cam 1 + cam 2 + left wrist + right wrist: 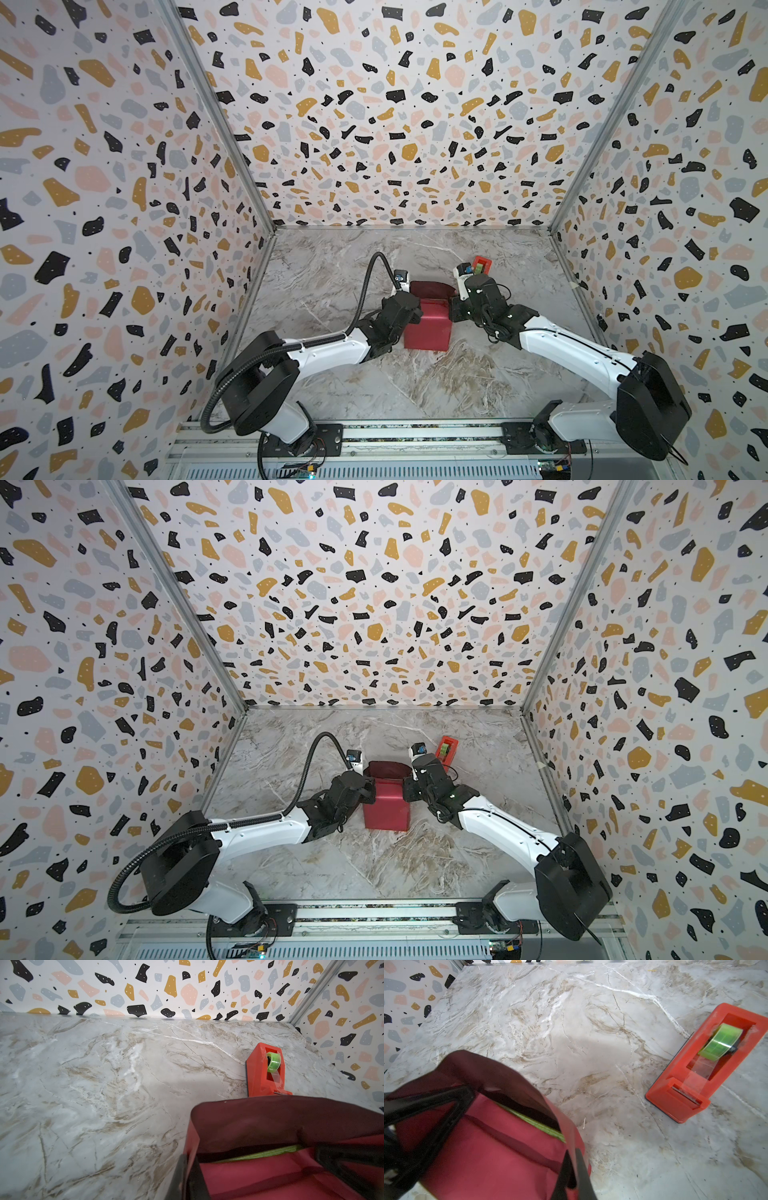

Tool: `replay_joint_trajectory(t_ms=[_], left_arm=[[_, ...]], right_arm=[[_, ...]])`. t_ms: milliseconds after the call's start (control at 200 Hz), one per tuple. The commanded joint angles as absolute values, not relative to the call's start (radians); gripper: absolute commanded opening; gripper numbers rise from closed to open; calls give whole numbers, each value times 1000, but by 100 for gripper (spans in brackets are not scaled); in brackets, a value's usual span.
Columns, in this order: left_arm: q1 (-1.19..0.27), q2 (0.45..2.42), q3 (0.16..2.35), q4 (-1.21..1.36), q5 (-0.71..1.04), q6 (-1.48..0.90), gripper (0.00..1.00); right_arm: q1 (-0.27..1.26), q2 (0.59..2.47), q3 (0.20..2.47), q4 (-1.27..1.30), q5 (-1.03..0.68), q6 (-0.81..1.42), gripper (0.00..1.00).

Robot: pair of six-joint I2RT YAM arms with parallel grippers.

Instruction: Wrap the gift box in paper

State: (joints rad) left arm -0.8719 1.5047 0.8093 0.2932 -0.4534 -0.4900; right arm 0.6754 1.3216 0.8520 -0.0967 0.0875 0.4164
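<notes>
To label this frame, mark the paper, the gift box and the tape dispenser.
paper [428, 332], a top view, crimson front face.
gift box [542, 1127], right wrist view, exposed green edge.
tape dispenser [670, 1105], right wrist view, red base.

Left claw [188, 1178] and right claw [572, 1169], jaws tight.

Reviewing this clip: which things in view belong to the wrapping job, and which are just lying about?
In the job:
- gift box, only a green sliver showing
- paper, folded around it

Lying about:
- red-orange tape dispenser, untouched
</notes>
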Motion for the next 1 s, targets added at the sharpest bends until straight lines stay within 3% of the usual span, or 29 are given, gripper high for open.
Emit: replay_joint_trajectory(t_ms=[0,145,486,621,996], left_arm=[[-873,1443,802,301,-460,-491,25],[-847,1386,814,282,-408,-511,48],[-824,1380,832,226,-320,-524,53],[-825,1395,836,212,-327,-510,43],[-825,1409,856,204,-362,-476,0]], right_arm=[[681,1300,876,-97,101,402,0],[681,1303,876,-96,96,398,0],[681,1310,876,-84,92,395,0],[680,1310,879,-84,91,393,0],[680,1312,886,-84,83,389,0]])
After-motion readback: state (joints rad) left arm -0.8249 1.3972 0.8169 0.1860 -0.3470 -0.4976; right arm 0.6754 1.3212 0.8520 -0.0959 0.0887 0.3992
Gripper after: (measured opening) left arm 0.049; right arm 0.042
